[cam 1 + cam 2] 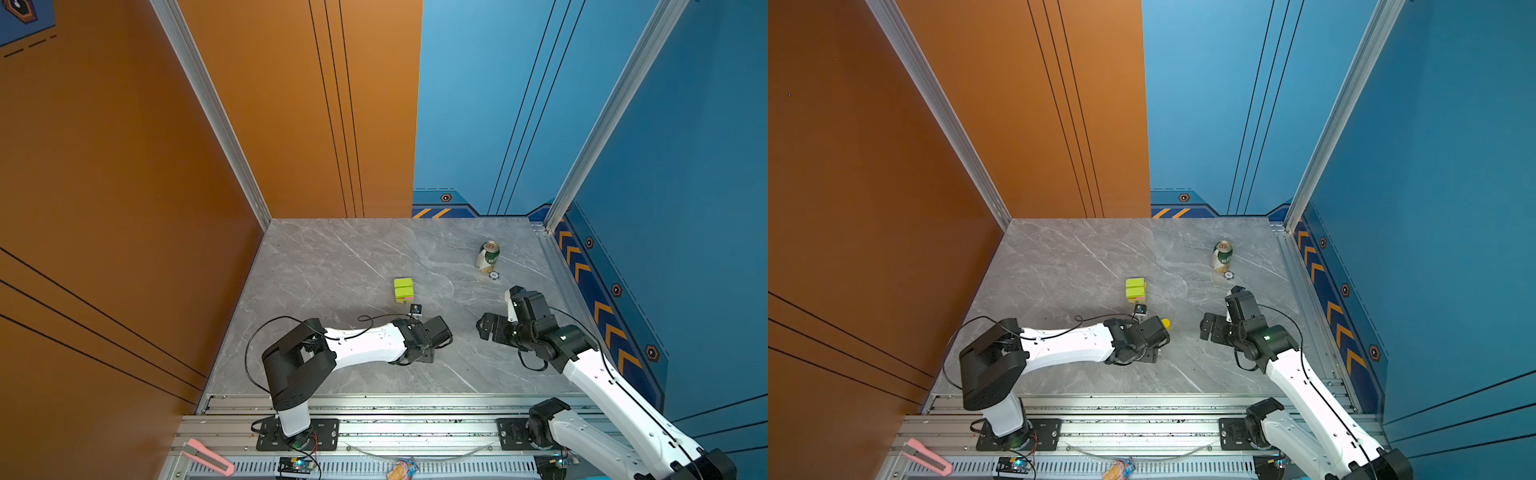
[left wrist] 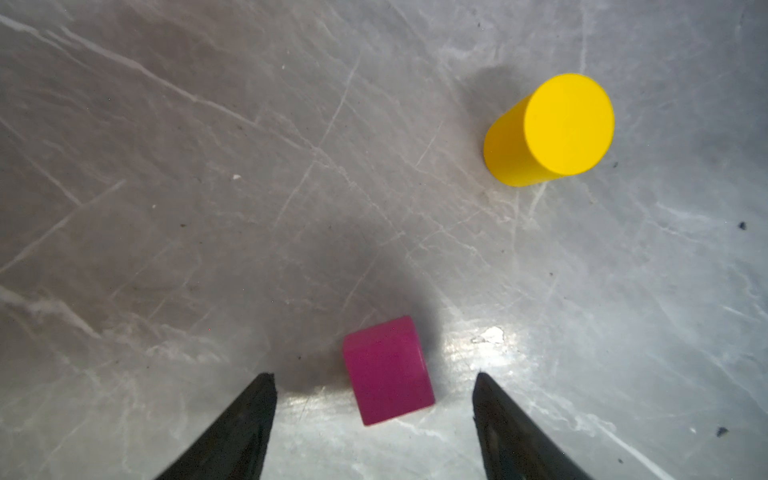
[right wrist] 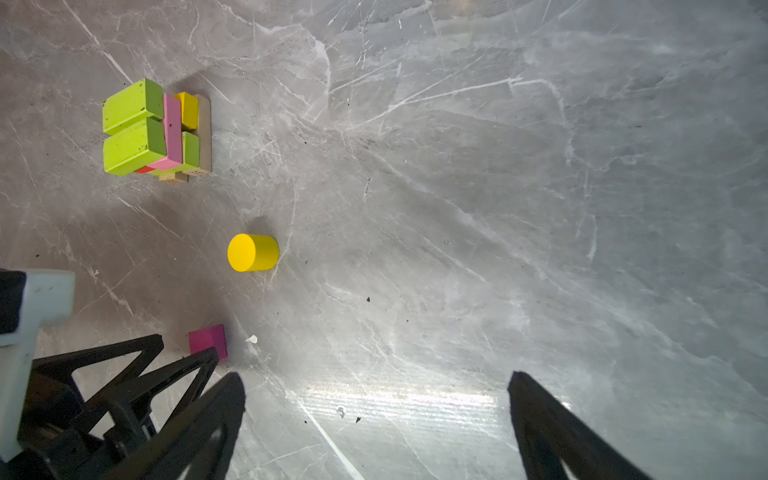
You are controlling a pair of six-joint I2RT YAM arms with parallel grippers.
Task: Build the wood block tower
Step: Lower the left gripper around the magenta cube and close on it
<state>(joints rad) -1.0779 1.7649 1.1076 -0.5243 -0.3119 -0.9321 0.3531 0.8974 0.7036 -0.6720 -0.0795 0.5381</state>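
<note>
The tower (image 1: 403, 289) stands on the tabletop (image 1: 332, 257) a little beyond the left hand (image 2: 372, 376) and off to its side. Two lime-green blocks lie side by side on top, with pink, yellow and red-orange pieces under them and tan bars lowest. The left hand hangs low with its fingers apart, and the magenta cube (image 2: 388, 370) sits on the tabletop between the fingertips, a gap showing on each side, so nothing is gripped yet. The step in hand looks like picking up this cube. The cube sits slightly askew to the fingers, so a small turn of the wrist to meet two flat faces squarely would help. Then go low enough to catch it at mid-height and close gently, so that it is not nudged out or spun. The yellow cylinder (image 2: 548, 129) stands apart, ahead of this hand and seemingly on end, so a straight lift should clear it. The right hand (image 3: 376, 374) hovers wide open and empty, well away from the blocks; it is best kept there.
</note>
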